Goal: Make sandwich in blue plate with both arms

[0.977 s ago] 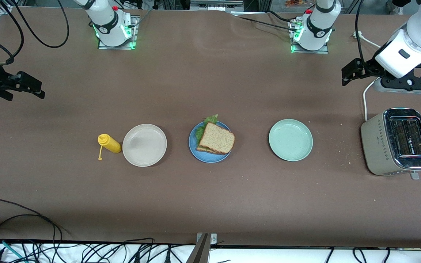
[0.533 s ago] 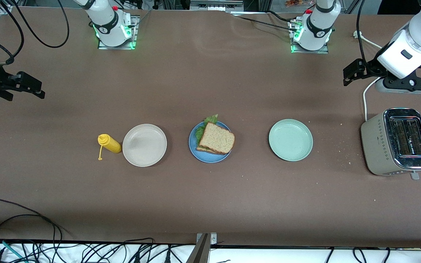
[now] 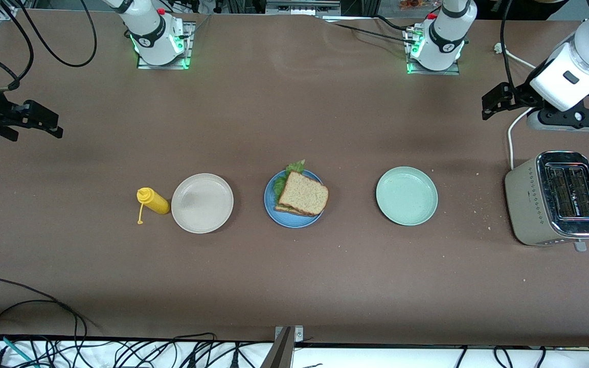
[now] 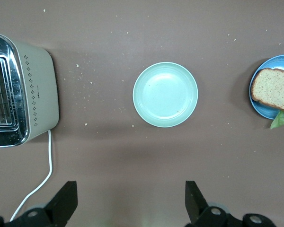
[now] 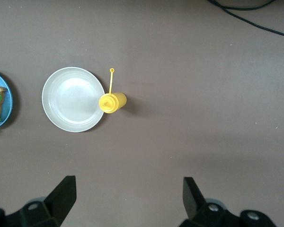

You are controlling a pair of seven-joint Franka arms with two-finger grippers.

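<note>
1. Sandwich (image 3: 302,194): two square slices of pale bread with a ruffled green lettuce leaf (image 3: 294,167) between them. It lies on the blue plate, the top slice slightly askew, lettuce poking out at the edge farther from the front camera and toward the right arm's end.
2. Round, shallow medium-blue plate (image 3: 274,212): sits mid-table, between the beige plate and the pale green plate, apart from both. An edge of it shows in the left wrist view (image 4: 258,105) and in the right wrist view (image 5: 4,111).
3. Round beige plate (image 3: 202,203): bare, toward the right arm's end of the table.
4. Yellow plastic squeeze bottle (image 3: 154,201): lying on its side, touching or just beside the beige plate's rim, its tethered cap hanging loose on the table.
5. Round pale green plate (image 3: 406,196): bare, toward the left arm's end.
6. Beige two-slot toaster with chrome top (image 3: 555,199): at the left arm's end, white cord trailing away from it; crumbs scattered between it and the green plate.
7. Left gripper (image 4: 128,203): black, two-fingered, raised over bare table at the left arm's end, above the toaster's cord. Jaws spread wide, holding nothing.
8. Right gripper (image 5: 128,201): black, two-fingered, raised over bare table at the right arm's end. Jaws spread wide, holding nothing.
9. Brown table (image 3: 294,286): bears all of the above.
</note>
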